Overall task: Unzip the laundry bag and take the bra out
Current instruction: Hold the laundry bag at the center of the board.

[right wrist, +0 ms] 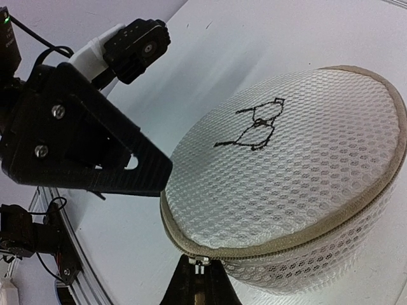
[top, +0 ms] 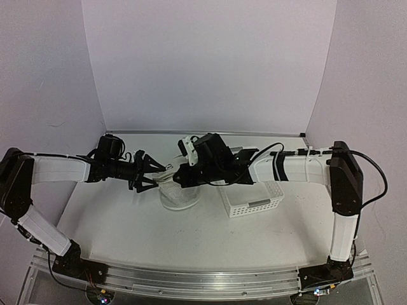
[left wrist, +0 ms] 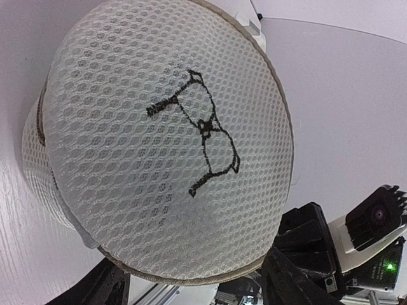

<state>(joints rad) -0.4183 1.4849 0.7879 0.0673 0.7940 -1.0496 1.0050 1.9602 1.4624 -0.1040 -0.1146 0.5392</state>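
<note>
On the laundry bag (right wrist: pixel 299 159) rim, right claw (right wrist: pixel 200 283) clenches the zipper pull (right wrist: pixel 200 262), left claw (top: pixel 154 176) open: next, drag it round to unzip.

A white table (top: pixel 127 229) with fine lines in its surface fills the lower half of the top view. On it, right of the middle, stands a white plastic basket (top: pixel 254 198). It is rectangular, its walls are an open lattice, and it sits a little turned against the table's edges. Behind the table rises a plain pale back wall (top: pixel 210 63), and two side walls of the same colour close the space. A metal rail (top: pixel 191 279) runs along the table's near edge.
</note>
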